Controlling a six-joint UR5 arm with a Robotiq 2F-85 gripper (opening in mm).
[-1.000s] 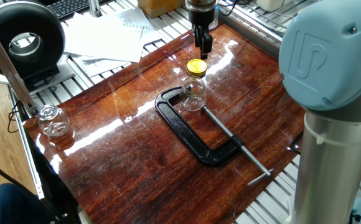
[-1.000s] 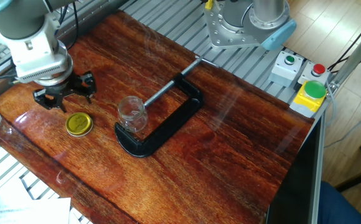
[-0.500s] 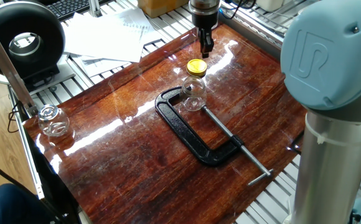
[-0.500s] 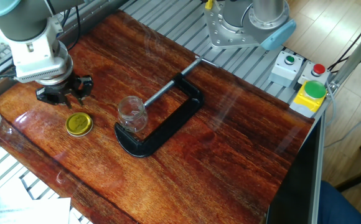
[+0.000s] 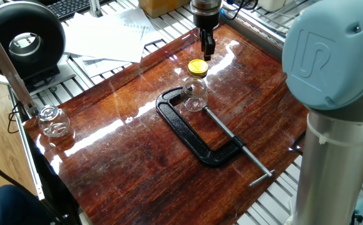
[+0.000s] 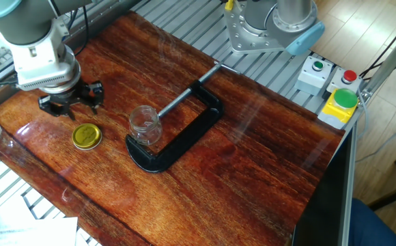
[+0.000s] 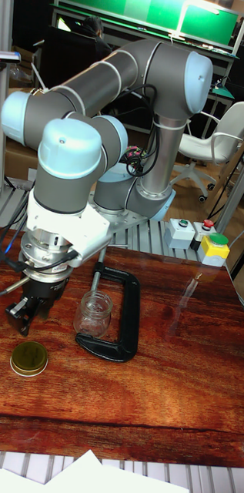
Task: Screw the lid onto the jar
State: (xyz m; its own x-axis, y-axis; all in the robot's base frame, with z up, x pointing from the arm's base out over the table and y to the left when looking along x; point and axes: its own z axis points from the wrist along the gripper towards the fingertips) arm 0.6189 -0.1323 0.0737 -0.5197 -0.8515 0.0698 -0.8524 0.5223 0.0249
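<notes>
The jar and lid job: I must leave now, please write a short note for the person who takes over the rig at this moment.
Gripper: jaws open, holding nothing, hanging near the lid, not touching it.
Lid: yellow, flat on the wooden table, beside the jar.
Jar: upright, mouth open, held in the black C-clamp.
Done: nothing yet; the lid is not picked up.
Left: grasp the lid, set it on the jar's neck, screw it down.

The lid (image 6: 87, 136) was shiny yellow. Beside it, the jar (image 6: 144, 126) was clear glass, held in a black clamp (image 6: 179, 132). The table (image 6: 252, 157) beneath was glossy reddish-brown wood with dark streaked grain.
</notes>
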